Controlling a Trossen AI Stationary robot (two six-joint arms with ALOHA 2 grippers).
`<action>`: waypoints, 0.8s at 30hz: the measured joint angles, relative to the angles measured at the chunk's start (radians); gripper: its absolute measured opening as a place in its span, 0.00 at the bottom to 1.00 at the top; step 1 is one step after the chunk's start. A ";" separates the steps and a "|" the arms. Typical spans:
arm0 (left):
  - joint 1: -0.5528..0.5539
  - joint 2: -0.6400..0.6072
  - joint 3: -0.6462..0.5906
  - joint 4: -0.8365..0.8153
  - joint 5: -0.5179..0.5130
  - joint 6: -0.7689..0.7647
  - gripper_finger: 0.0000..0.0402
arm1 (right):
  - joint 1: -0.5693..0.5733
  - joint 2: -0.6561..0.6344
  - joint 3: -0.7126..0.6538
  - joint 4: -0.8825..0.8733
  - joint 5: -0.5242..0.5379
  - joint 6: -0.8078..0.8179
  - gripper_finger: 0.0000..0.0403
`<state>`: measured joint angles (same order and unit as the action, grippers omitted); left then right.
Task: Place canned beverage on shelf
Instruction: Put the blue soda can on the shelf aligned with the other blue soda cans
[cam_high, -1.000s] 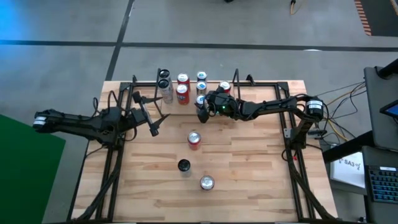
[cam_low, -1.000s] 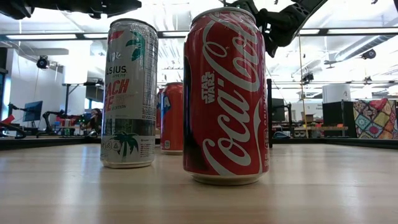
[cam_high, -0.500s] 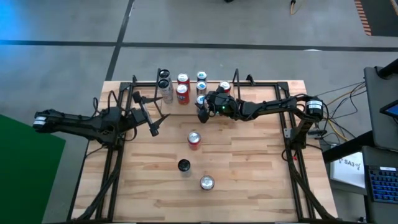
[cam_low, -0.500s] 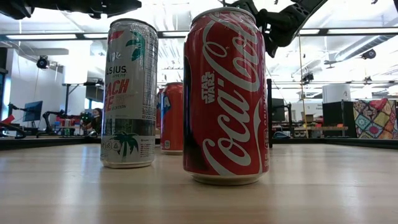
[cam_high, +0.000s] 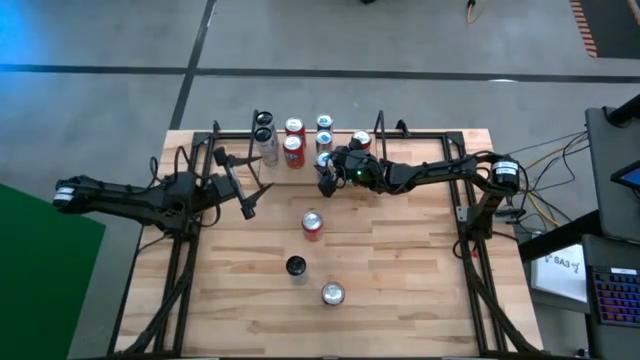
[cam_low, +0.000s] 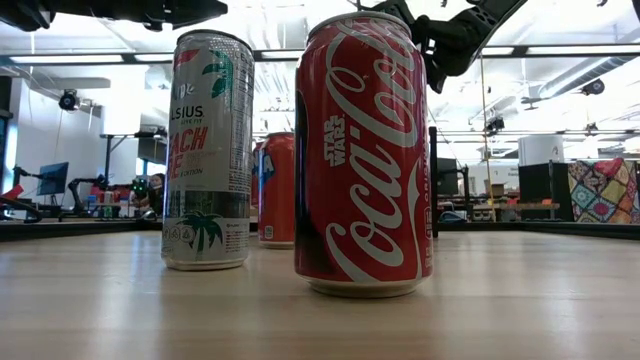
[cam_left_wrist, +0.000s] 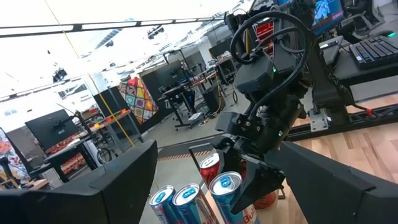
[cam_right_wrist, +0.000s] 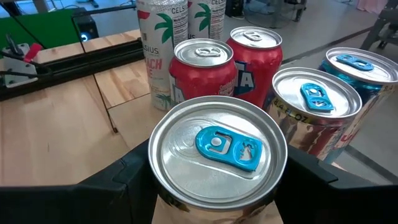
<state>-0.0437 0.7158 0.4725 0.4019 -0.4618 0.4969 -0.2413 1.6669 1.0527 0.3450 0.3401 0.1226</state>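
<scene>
Wooden table (cam_high: 400, 290) with cans, shelf (cam_high: 315, 135) at its far edge.
Loose on the table: red can (cam_high: 313, 224), dark-topped can (cam_high: 295, 267), silver-topped can (cam_high: 332, 294); shelf carries red, white and blue-tabbed cans.

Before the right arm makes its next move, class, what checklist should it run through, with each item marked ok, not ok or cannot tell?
1. Blue-tab can upright: ok.
2. That can in line with the cans on the shelf: ok; it stands beside a red can and a silver can.
3. Neighbouring cans upright: ok.
4. Can freed from the right gripper: cannot tell; the gripper is around it.
5. Left gripper open, empty and away from the shelf: ok.
6. All cans shelved: not ok; three stand out on the table, the nearest a red-sided can.
</scene>
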 joint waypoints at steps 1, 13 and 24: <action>0.000 0.000 0.000 0.000 0.000 0.000 0.80 | 0.000 0.000 0.000 0.000 0.001 -0.003 0.58; 0.000 0.000 0.000 0.001 0.000 0.000 0.80 | 0.000 0.000 0.000 0.000 0.001 -0.003 0.58; 0.000 0.000 0.000 0.002 0.000 0.000 0.80 | 0.000 0.000 0.000 -0.003 0.002 -0.003 0.72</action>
<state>-0.0437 0.7162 0.4725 0.4034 -0.4618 0.4969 -0.2413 1.6672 1.0527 0.3421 0.3424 0.1201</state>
